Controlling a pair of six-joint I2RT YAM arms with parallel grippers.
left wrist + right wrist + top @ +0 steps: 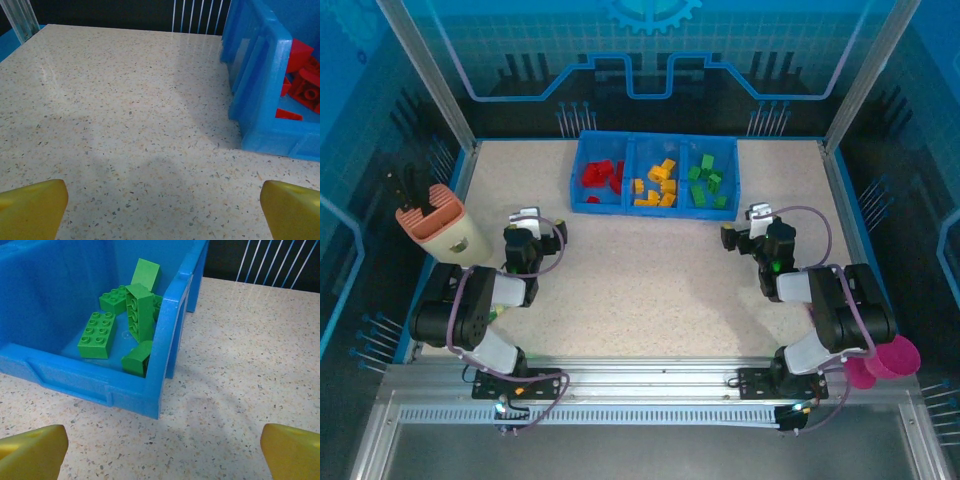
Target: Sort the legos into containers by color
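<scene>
Legos, the small studded plastic bricks in red (603, 177), yellow-orange (657, 186) and green (707, 182), all lay inside the shallow blue plastic tray (650, 209) at the far middle of the speckled beige table (650, 300). The red ones were in the left compartment, the yellow-orange ones in the middle and the green ones in the right. Every brick that we could find was with its own colour, so we judged the sorting to be finished.

The left hand (525, 216) stood low over the table near the tray's left front corner. Its yellow fingers (32, 210) were wide apart and held nothing. The right hand (758, 212) stood near the right front corner, and its fingers (292, 450) were also spread and empty.

We expected such bricks to be light, stiff and hard, with smooth sides that are a little slippery, so a firm squeeze would not harm them. The best place to take one seemed to be across its two flat long sides, not on the studs. In the right wrist view the green bricks lay in a loose heap, some leaning on others, and one rounded piece (137, 358) lay right by the tray wall. We thought a leaning brick could slide when touched. The wall would also leave little room for a finger beside that piece.
</scene>
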